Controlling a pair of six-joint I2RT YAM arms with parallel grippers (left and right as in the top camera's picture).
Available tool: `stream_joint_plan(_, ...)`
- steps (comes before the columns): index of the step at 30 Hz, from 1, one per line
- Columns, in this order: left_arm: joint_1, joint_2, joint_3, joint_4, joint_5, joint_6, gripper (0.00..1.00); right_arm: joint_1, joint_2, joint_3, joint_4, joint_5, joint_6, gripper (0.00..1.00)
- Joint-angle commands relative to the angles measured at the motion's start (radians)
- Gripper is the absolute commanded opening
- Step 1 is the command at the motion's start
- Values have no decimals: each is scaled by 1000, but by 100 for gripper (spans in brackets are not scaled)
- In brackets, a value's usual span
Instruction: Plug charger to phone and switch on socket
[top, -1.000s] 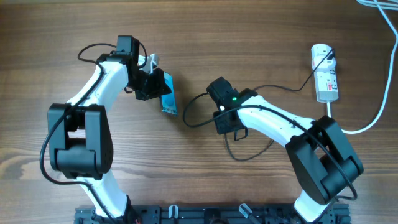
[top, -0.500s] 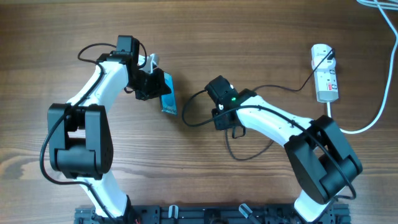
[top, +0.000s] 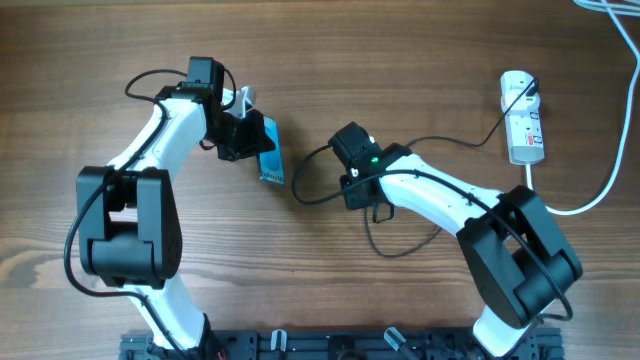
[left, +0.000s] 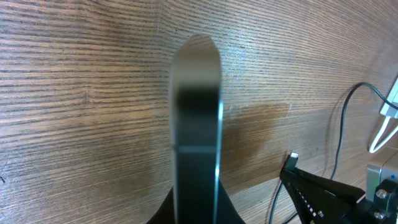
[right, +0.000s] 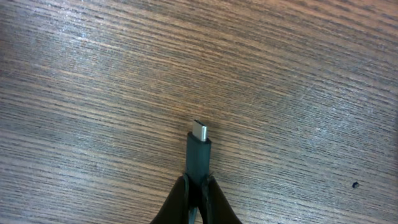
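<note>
Overhead and two wrist views. My left claw (top: 248, 140) is clenched on the phone (top: 271, 166), left of the worktop (top: 420, 60) centre. From above, the claw covers only part of the phone, and a cyan strip of it shows along nearly its whole length. In the left wrist view the phone (left: 196, 124) stands edge-on, right against the lens and badly blurred. No screen, text or port can be made out there, and its lower part runs out of the bottom of the frame.

My right claw (right: 196, 198) grasps the charger (right: 199, 149) just behind its small plug tip. The fingers (right: 180, 202) are cut off at the bottom edge of the right wrist view. The metal tip points away from the lens, over bare wood. From above, this claw (top: 358, 196) lies near the phone but apart from it, and the plug tip itself is hidden under the wrist. The left wrist view catches the tip at its lower right, with wood showing between it and the phone's edge.

The thin black cable loops on the worktop beside my right arm, passes partly under it, and runs on to the socket (top: 523, 125) at the far right. The charger's black plug sits in the end of the socket farther from my base. The red switch marks are too small to show how the switches stand. The thick white lead (top: 612, 165) curves off the right edge of the frame.
</note>
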Motion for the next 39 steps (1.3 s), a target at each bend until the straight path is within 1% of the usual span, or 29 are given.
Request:
stream_joint_plan(1, 0, -40, 10, 7, 9, 16, 4, -17, 88, -55, -50, 33, -4, 4)
stream_joint_plan(2, 0, -40, 10, 9, 9, 16, 4, -20, 79, -52, -54, 8, -21, 4)
stream_joint_plan(5, 5, -41, 10, 12, 33, 16, 4, -44, 0, -48, -61, -159, -121, 4)
stream_joint_plan(8, 14, -41, 10, 24, 123, 17, 4, -76, -99, -48, -58, -355, -204, 4)
stream_joint_plan(9, 18, -41, 10, 32, 157, 17, 4, -89, -142, -48, -54, -449, -244, 4)
stream_joint_plan(12, 35, -41, 10, 70, 278, 17, 4, -118, -242, -48, -51, -700, -344, 4)
stream_joint_plan(16, 71, -41, 10, 121, 458, 26, 4, -119, -285, -52, -42, -873, -371, 4)
stream_joint_plan(17, 81, -41, 10, 128, 511, 48, 4, -117, -283, -56, -34, -909, -381, 4)
stream_joint_plan(18, 94, -41, 10, 133, 593, 90, 4, -113, -278, -79, 2, -1008, -404, 4)
stream_joint_plan(19, 103, -41, 10, 132, 646, 121, 4, -112, -276, -93, 31, -1048, -402, 4)
stream_joint_plan(21, 117, -41, 10, 128, 735, 182, 4, -112, -274, -147, 157, -1141, -357, 4)
stream_joint_plan(23, 130, -41, 10, 115, 785, 230, 4, -112, -273, -208, 320, -1150, -241, 4)
stream_joint_plan(26, 144, -41, 10, 82, 811, 265, 4, -111, -273, -300, 583, -1150, -39, 4)
stream_joint_plan(28, 147, -41, 10, 66, 813, 279, 4, -111, -273, -362, 761, -1150, 71, 4)
stream_joint_plan(31, 146, -41, 10, 66, 816, 278, 4, -111, -270, -438, 979, -1145, 177, 4)
stream_joint_plan(33, 146, -41, 10, 65, 840, 279, 4, -111, -270, -481, 1094, -1138, 224, 4)
stream_joint_plan(35, 145, -41, 10, 60, 863, 293, 4, -111, -270, -506, 1149, -1126, 256, 4)
stream_joint_plan(37, 138, -41, 10, 41, 888, 343, 4, -109, -265, -510, 1150, -1115, 266, 4)
stream_joint_plan(39, 127, -41, 10, 29, 888, 360, 4, -99, -250, -510, 1165, -1115, 266, 4)
